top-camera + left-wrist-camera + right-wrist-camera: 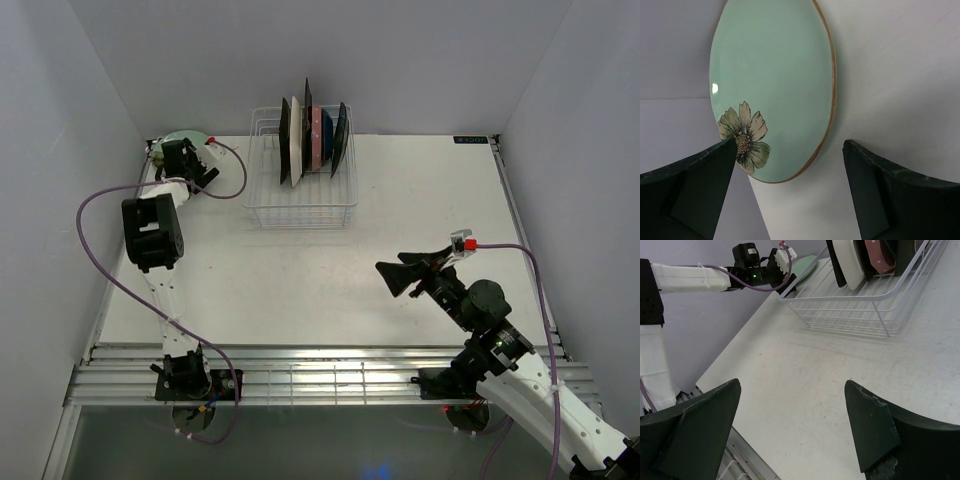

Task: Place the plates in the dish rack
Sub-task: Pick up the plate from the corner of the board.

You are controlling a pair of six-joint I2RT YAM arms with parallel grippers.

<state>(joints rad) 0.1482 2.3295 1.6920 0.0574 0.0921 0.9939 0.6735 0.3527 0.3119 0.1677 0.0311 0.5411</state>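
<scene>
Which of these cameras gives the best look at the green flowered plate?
The left wrist view: the green plate shows large, with its flower and brown rim clear. The top view shows only a pale sliver of it; the right wrist view shows a distant thin edge.

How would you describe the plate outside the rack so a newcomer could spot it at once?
From the white wire dish rack at the far edge of the table, look left to the far corner, in front of the open left tool. The plate there is round, pale green, with one painted flower; the other plates stand on edge in the rack.
</scene>
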